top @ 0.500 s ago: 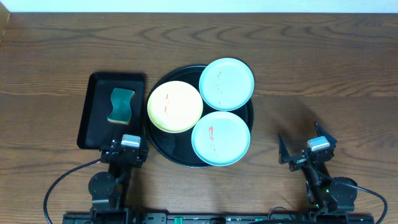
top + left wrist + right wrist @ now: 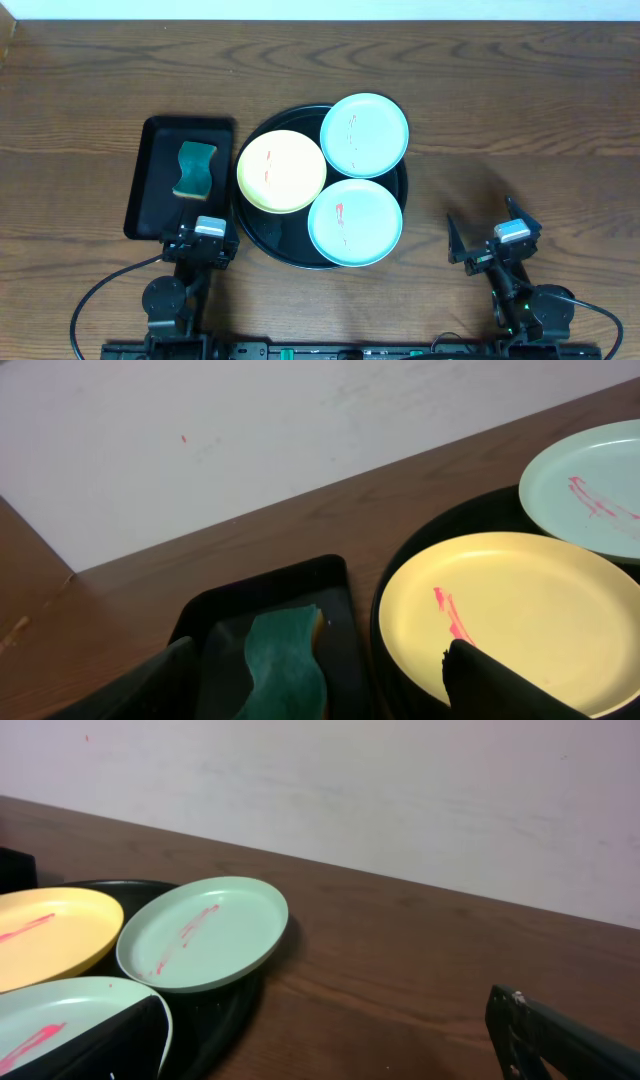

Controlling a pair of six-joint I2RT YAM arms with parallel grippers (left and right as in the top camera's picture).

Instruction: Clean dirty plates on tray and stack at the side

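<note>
The dark wood-grain desk (image 2: 500, 90) fills the overhead view. At its centre sits the round black tray (image 2: 262, 245), carrying all three plates, each marked with red smears. The yellow plate (image 2: 281, 171) lies on the tray's left part, one aqua plate (image 2: 364, 134) at upper right overhanging the rim, and the other aqua plate (image 2: 355, 222) at lower right. Just left of the round tray is a rectangular black tray (image 2: 150, 180) holding a green sponge (image 2: 195, 169). The left hand (image 2: 203, 234), lower left, is released and grasps nothing. The right hand (image 2: 484, 228), lower right, is spread wide over bare desk.
</note>
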